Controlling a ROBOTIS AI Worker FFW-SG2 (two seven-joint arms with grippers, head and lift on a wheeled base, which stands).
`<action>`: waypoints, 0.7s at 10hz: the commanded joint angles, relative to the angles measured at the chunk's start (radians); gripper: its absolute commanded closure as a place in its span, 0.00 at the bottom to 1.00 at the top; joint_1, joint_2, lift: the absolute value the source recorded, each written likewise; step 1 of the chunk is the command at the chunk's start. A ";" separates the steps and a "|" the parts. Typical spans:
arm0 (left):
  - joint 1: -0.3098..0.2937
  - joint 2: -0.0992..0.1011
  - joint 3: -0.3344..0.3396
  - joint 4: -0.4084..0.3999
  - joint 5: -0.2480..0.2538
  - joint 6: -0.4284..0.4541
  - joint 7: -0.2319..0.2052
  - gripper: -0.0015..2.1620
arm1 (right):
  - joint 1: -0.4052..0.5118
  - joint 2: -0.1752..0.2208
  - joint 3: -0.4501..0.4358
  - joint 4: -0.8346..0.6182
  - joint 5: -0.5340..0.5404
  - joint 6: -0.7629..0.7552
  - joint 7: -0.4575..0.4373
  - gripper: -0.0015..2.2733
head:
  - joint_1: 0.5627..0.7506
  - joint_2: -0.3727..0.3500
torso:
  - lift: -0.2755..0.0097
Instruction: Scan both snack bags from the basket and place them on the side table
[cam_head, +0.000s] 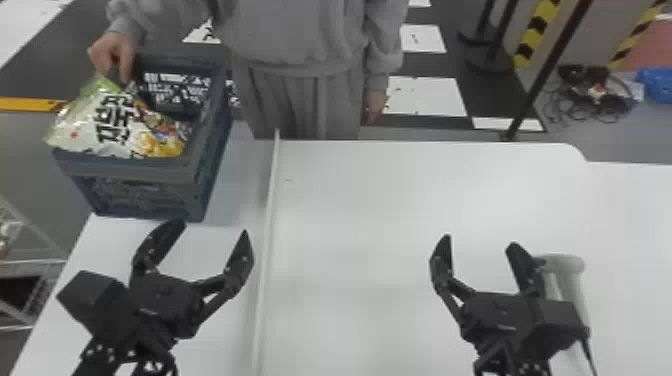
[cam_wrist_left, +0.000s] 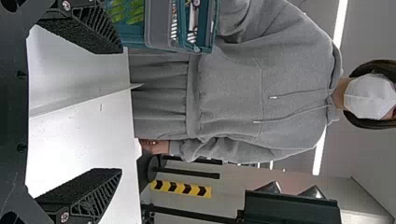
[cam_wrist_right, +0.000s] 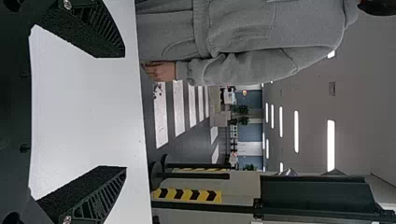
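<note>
Two black grippers are nearest, each with its fingers spread wide and open space between them. On the head view's clock face, the left gripper (cam_head: 211, 229) is at 8 o'clock, above the near left part of the white table (cam_head: 375, 200). The right gripper (cam_head: 480, 241) is at 4 o'clock, above the same table. Just beside and partly behind it, also at 4 o'clock, is a pale object (cam_head: 565, 265) with a rounded top; what it is, I cannot tell. A wire shelf (cam_head: 32, 262) is off the table's edge, toward 8 o'clock.

A thin white divider (cam_head: 270, 200) runs across the table from about 7 o'clock up toward 11. Beyond the left gripper, at 10 o'clock, the dark basket (cam_head: 125, 172) stands on the table, left of the divider. One snack bag (cam_head: 95, 122), white and green with coloured pictures, lies slanted in its mouth, spreading over the near and left rims. Whether a second bag lies under it, I cannot tell.

A person in grey stands past the table at 12 o'clock. One hand (cam_head: 112, 52) is at the upper end of the bag, at 10 o'clock; the other hand (cam_head: 376, 102) hangs at 1 o'clock. Farther back, tangled cables (cam_head: 595, 100) lie on the floor at 2 o'clock, near a blue object (cam_head: 656, 86).
</note>
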 joint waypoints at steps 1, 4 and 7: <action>-0.001 0.000 0.000 0.002 -0.001 -0.002 0.000 0.04 | 0.000 0.001 0.000 0.000 0.000 0.000 0.000 0.03 | 0.70 0.49 | 0.70; -0.001 -0.002 -0.002 0.002 -0.003 0.001 0.001 0.04 | -0.002 0.001 0.000 0.002 0.000 0.000 0.000 0.03 | 0.70 0.49 | 0.70; -0.001 -0.002 -0.002 0.002 -0.006 0.001 0.001 0.04 | -0.002 0.001 0.002 0.002 0.000 0.000 0.000 0.03 | 0.70 0.49 | 0.70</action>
